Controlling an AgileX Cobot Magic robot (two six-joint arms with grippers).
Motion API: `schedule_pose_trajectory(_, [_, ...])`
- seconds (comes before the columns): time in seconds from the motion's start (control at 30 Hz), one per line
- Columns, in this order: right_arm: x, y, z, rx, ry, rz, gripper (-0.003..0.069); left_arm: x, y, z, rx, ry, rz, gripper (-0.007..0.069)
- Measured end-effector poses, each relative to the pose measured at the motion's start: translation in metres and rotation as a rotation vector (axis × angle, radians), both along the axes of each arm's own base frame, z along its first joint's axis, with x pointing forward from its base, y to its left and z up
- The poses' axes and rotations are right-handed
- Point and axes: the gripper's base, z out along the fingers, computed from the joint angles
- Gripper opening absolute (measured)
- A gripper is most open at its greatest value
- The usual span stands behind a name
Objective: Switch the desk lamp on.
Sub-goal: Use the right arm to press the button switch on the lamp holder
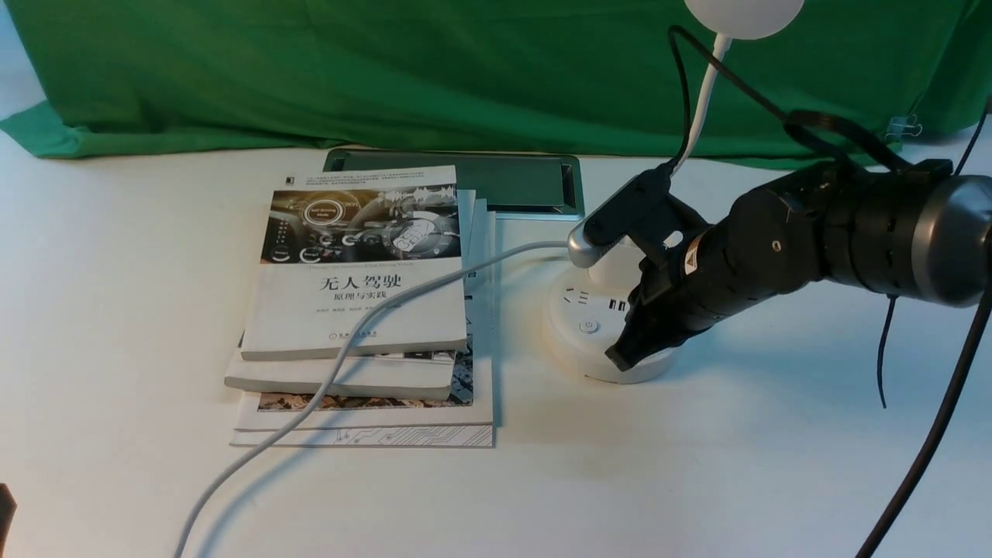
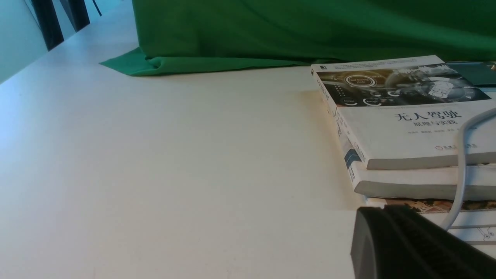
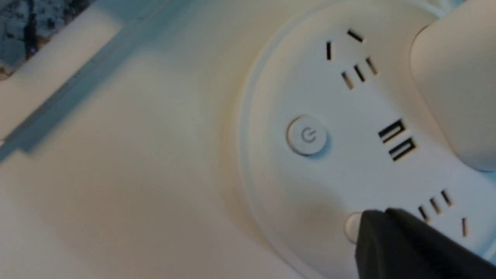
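Observation:
The white desk lamp stands right of centre: its round puck base (image 1: 577, 341) on the table, its thin neck (image 1: 701, 101) rising to the disc head (image 1: 744, 14) at the top edge. My right gripper (image 1: 620, 358) is shut, and its tip rests on the near side of the base. In the right wrist view the shut fingertips (image 3: 381, 215) cover most of a small round button (image 3: 352, 228), with the power-symbol button (image 3: 308, 135) apart from them. My left gripper (image 2: 372, 212) is shut and holds nothing, low over the table beside the books.
A stack of books (image 1: 356, 310) lies left of the lamp, and the lamp's white cable (image 1: 403, 298) runs across it to the front edge. A metal-framed panel (image 1: 504, 182) sits behind the books. Green cloth (image 1: 387, 70) covers the back. Black cables (image 1: 922, 457) hang off my right arm.

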Motion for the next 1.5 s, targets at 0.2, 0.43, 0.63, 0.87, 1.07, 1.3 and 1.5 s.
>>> schedule_pose_trajectory(0.2, [0.002, 0.001, -0.002, 0.008, -0.015, 0.000, 0.0030, 0.000, 0.000, 0.000, 0.000, 0.000, 0.000, 0.0021])
schedule_pose_trajectory(0.43, [0.003, 0.001, -0.007, 0.000, -0.001, 0.000, 0.0030, 0.000, 0.000, 0.000, 0.000, 0.000, 0.000, 0.0021])
schedule_pose_trajectory(0.63, [0.003, 0.002, -0.014, -0.012, 0.020, 0.000, 0.0030, 0.000, 0.000, 0.000, 0.000, 0.000, 0.000, 0.0021])
schedule_pose_trajectory(0.87, [0.005, 0.002, -0.015, -0.015, 0.026, 0.000, 0.0030, 0.000, 0.000, 0.000, 0.000, 0.000, 0.000, 0.0021])
schedule_pose_trajectory(1.07, [0.004, 0.002, -0.011, -0.002, 0.023, -0.015, 0.0030, 0.000, 0.000, 0.000, 0.000, 0.000, 0.000, 0.0021])
schedule_pose_trajectory(1.3, [0.004, -0.002, 0.005, 0.033, -0.018, -0.039, 0.0030, 0.000, 0.000, 0.000, 0.000, 0.000, 0.000, 0.0021])
schedule_pose_trajectory(1.5, [0.006, -0.001, -0.007, 0.020, 0.010, -0.045, 0.0030, 0.000, 0.000, 0.000, 0.000, 0.000, 0.000, 0.0021])
